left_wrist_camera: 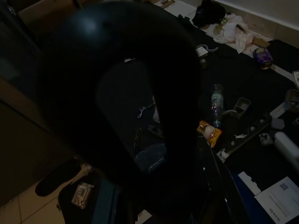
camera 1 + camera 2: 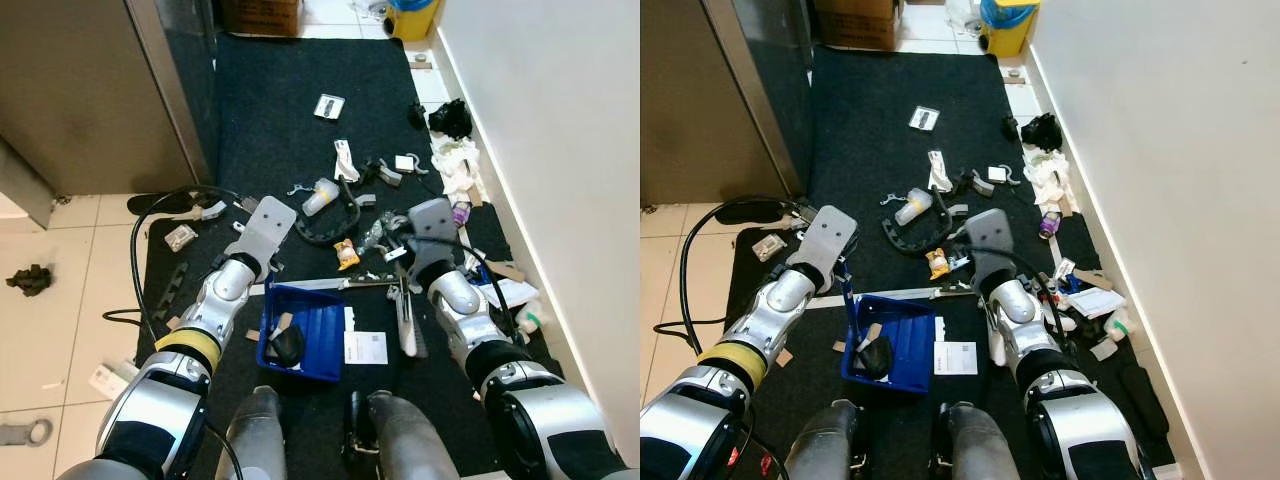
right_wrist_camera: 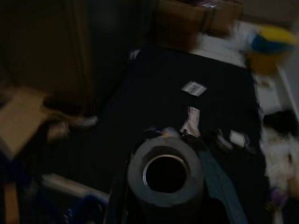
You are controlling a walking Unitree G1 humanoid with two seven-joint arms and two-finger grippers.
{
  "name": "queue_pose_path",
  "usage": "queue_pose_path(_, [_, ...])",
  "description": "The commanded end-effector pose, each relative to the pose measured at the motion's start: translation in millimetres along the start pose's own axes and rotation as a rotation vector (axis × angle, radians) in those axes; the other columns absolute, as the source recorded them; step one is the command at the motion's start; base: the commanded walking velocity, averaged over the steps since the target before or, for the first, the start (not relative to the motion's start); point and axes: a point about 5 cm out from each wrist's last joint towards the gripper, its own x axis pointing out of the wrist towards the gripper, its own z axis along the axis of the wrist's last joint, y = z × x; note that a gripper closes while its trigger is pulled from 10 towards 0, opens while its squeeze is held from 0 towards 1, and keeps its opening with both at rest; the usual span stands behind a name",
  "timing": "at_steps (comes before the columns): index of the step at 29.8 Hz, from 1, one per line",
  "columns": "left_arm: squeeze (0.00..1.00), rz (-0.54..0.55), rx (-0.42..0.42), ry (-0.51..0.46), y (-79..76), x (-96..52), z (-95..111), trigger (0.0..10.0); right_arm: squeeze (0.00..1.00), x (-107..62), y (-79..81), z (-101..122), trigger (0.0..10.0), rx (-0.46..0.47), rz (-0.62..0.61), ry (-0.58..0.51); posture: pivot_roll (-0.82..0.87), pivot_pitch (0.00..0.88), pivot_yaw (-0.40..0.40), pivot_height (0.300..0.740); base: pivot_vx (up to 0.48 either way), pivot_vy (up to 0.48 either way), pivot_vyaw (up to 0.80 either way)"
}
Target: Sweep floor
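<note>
Litter strewn over black rug [image 2: 290,90], seemingly beside white wall [image 2: 560,130].

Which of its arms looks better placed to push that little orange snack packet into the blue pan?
Probably the right. Its right gripper sits by the brush, just beside the orange snack packet. The left gripper is on the upright handle of the blue dustpan, so it seems suited to steadying the pan.

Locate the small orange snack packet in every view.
Left eye: small orange snack packet, mid-mat, beyond the blue plastic dustpan.
Right eye: same spot, left of centre.
Left wrist: beside a clear plastic bottle.
Right wrist: too dark to tell.
Landmark: white printed sheet.
</note>
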Motion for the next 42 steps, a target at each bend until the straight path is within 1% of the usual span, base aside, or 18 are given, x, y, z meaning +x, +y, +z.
queue_pose_path(1, [0.0,-0.041,0.108,0.33,-8.7,-29.7,-70,0.0,0.0,-4.2,3.4,-12,10.0,0.226,-0.104,0.03,0.09,0.232,-0.091,0.74,0.0,0.0,0.0])
queue_pose_path(3, [0.0,-0.03,0.104,0.335,-6.9,-32.0,-73,0.0,0.0,3.5,1.0,-2,10.0,0.425,-0.191,-0.044,0.09,0.231,-0.092,0.74,0.0,0.0,0.0])
queue_pose_path(5, [0.0,-0.03,0.104,0.335,-6.9,-32.0,-73,0.0,0.0,3.5,1.0,-2,10.0,0.425,-0.191,-0.044,0.09,0.231,-0.092,0.74,0.0,0.0,0.0])
queue_pose_path(7, [0.0,-0.027,0.102,0.343,-6.7,-34.5,-76,0.0,0.0,12.9,-2.3,11,10.0,0.584,-0.246,-0.11,0.08,0.23,-0.093,0.74,0.0,0.0,0.0])
queue_pose_path(8, [0.0,-0.027,0.102,0.343,-6.7,-34.5,-76,0.0,0.0,12.9,-2.3,11,10.0,0.584,-0.246,-0.11,0.08,0.23,-0.093,0.74,0.0,0.0,0.0])
queue_pose_path(10, [0.0,-0.028,0.101,0.349,-7.7,-35.1,-77,0.0,0.0,22.3,-1.0,23,10.0,0.712,-0.259,-0.165,0.08,0.225,-0.093,0.74,0.0,0.0,0.0])
queue_pose_path(14, [0.0,-0.03,0.099,0.352,-9.2,-33.7,-76,0.0,0.0,41.9,17.0,53,10.0,0.912,-0.159,-0.276,0.07,0.218,-0.092,0.74,0.0,0.0,0.0])
queue_pose_path(18, [0.0,-0.03,0.099,0.348,-9.4,-32.0,-74,0.0,0.0,53.1,23.4,83,10.0,0.946,-0.031,-0.377,0.07,0.201,-0.091,0.74,0.0,0.0,0.0])
queue_pose_path(21, [0.0,-0.025,0.095,0.346,-7.9,-31.7,-74,0.0,0.0,55.2,21.3,91,10.0,0.929,0.01,-0.402,0.07,0.194,-0.092,0.74,0.0,0.0,0.0])
queue_pose_path(23, [0.0,-0.012,0.085,0.349,-3.1,-33.5,-76,0.0,0.0,54.8,9.5,104,10.0,0.778,0.132,-0.428,0.08,0.179,-0.099,0.74,0.0,0.0,0.0])
queue_pose_path(26, [0.0,-0.008,0.081,0.354,-1.1,-34.6,-77,0.0,0.0,53.5,4.2,108,10.0,0.716,0.177,-0.431,0.08,0.176,-0.101,0.74,0.0,0.0,0.0])
queue_pose_path(27, [0.0,-0.002,0.076,0.371,1.2,-37.4,-81,0.0,0.0,49.3,-10.8,113,10.0,0.656,0.215,-0.445,0.09,0.169,-0.107,0.74,0.0,0.0,0.0])
queue_pose_path(32, [0.0,0.001,0.07,0.384,2.4,-39.3,-83,0.0,0.0,45.1,-26.8,117,10.0,0.571,0.209,-0.455,0.09,0.162,-0.105,0.74,0.0,0.0,0.0])
queue_pose_path(34, [0.0,0.006,0.062,0.391,3.8,-40.8,-85,0.0,0.0,40.2,-41.3,118,10.0,0.385,0.168,-0.432,0.09,0.158,-0.102,0.74,0.0,0.0,0.0])
queue_pose_path(36, [0.0,0.019,0.047,0.386,6.7,-42.3,-86,0.0,0.0,35.7,-51.3,115,10.0,0.28,0.132,-0.414,0.09,0.15,-0.098,0.74,0.0,0.0,0.0])
queue_pose_path(39, [0.0,0.024,0.041,0.383,8.0,-42.9,-86,0.0,0.0,34.2,-54.2,115,10.0,0.266,0.126,-0.411,0.09,0.147,-0.098,0.74,0.0,0.0,0.0])
queue_pose_path(41, [0.0,0.045,0.0,0.367,12.1,-45.0,-87,0.0,0.0,31.3,-60.8,113,10.0,0.26,0.089,-0.411,0.09,0.136,-0.093,0.74,0.0,0.0,0.0])
queue_pose_path(42, [0.0,0.067,-0.076,0.318,17.1,-47.5,-86,0.0,0.0,26.7,-72.2,111,10.0,0.247,0.013,-0.41,0.1,0.126,-0.094,0.74,0.0,0.0,0.0])
